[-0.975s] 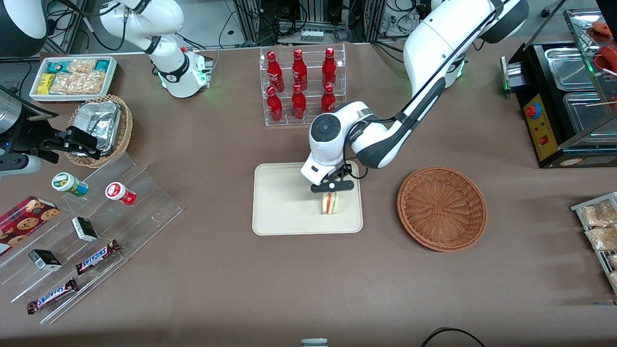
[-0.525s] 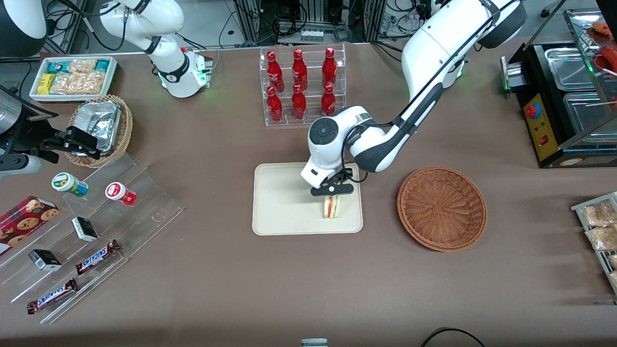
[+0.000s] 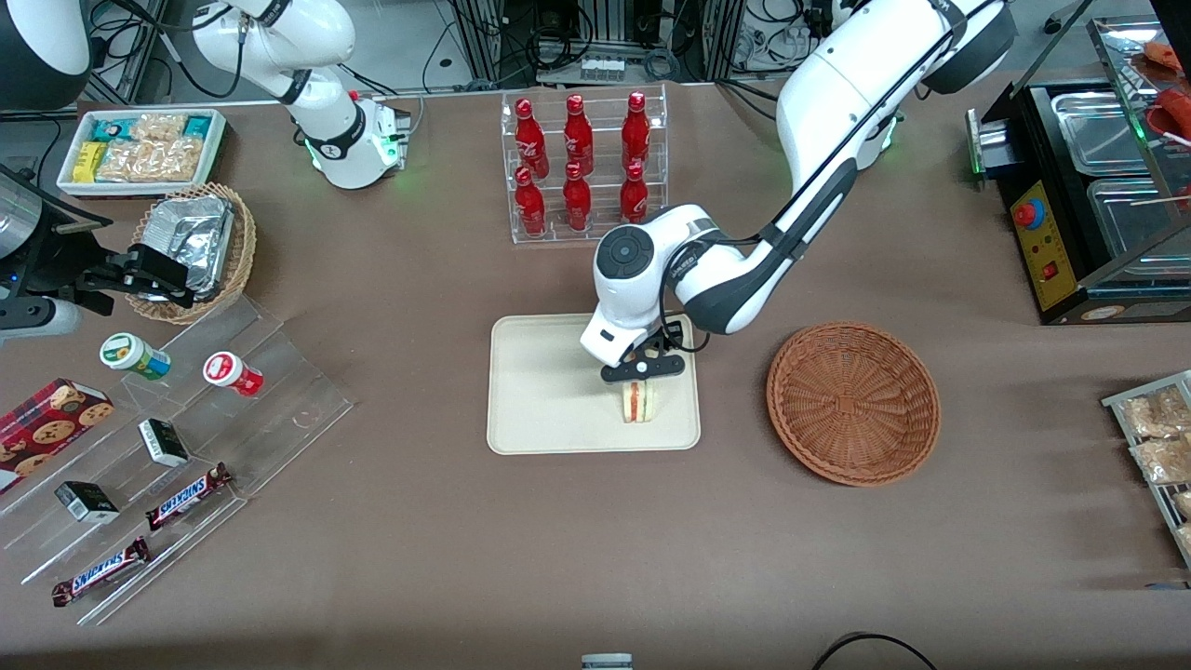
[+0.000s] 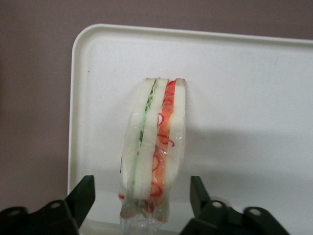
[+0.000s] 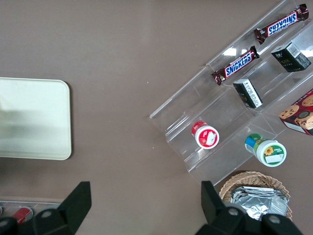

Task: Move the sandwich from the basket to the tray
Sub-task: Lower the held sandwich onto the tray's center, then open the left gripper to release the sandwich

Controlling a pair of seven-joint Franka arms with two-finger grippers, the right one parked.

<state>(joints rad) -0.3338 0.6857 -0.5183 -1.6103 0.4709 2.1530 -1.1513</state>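
Note:
The sandwich stands on its edge on the cream tray, near the tray corner that lies toward the working arm's end and nearer the front camera. In the left wrist view the sandwich shows white bread with green and red layers inside clear wrap, on the tray. My left gripper hovers just above it, open; its fingers flank the wedge with a gap on each side. The reddish-brown basket sits beside the tray toward the working arm's end, with nothing in it.
A clear rack of red bottles stands farther from the front camera than the tray. An acrylic step stand with snacks, a tan basket of foil packets and a white bin lie toward the parked arm's end. A black warmer stands at the working arm's end.
The gripper carried the sandwich slightly nearer the front camera. Its fingers now stand apart from the wedge.

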